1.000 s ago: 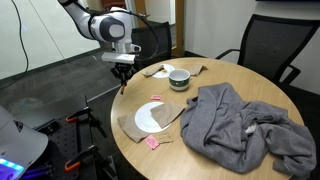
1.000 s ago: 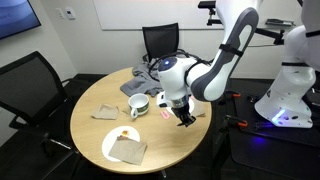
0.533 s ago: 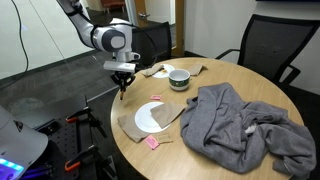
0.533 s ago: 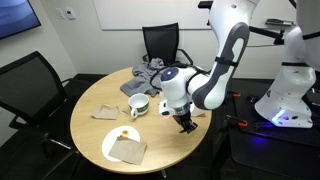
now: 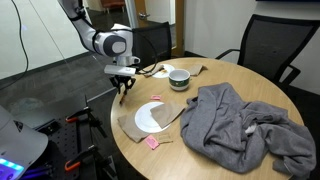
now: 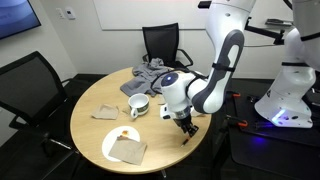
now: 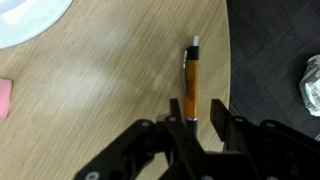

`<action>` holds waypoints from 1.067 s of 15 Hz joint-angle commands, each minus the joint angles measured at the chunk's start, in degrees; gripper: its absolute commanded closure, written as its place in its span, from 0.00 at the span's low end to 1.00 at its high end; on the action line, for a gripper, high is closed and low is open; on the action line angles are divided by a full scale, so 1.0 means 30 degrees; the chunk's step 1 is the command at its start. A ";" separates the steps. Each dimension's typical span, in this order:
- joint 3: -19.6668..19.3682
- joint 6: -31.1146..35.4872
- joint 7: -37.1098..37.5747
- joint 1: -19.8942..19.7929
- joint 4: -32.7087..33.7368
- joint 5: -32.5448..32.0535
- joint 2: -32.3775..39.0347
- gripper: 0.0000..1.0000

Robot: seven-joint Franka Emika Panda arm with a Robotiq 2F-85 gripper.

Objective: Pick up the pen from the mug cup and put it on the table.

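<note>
Big round light-wood counter (image 5: 195,165), smooth and grainy, with a rumpled soft grey cloth (image 5: 245,125) sprawled across one side. The flat white plate (image 5: 150,118) sits near the short, white mug cup (image 5: 179,78). At the rim, the slim orange-brown, dark-tipped pen (image 7: 192,80) lies flat on the wood. Its end sits inside the black pincer (image 7: 198,118), which is set narrow; gripping or not, can't tell. A small pink scrap (image 7: 4,97) lies apart.
</note>
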 commanded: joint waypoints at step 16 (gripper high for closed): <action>0.0471 0.0866 0.0831 -0.0033 -0.1356 -0.0152 -0.6322 0.00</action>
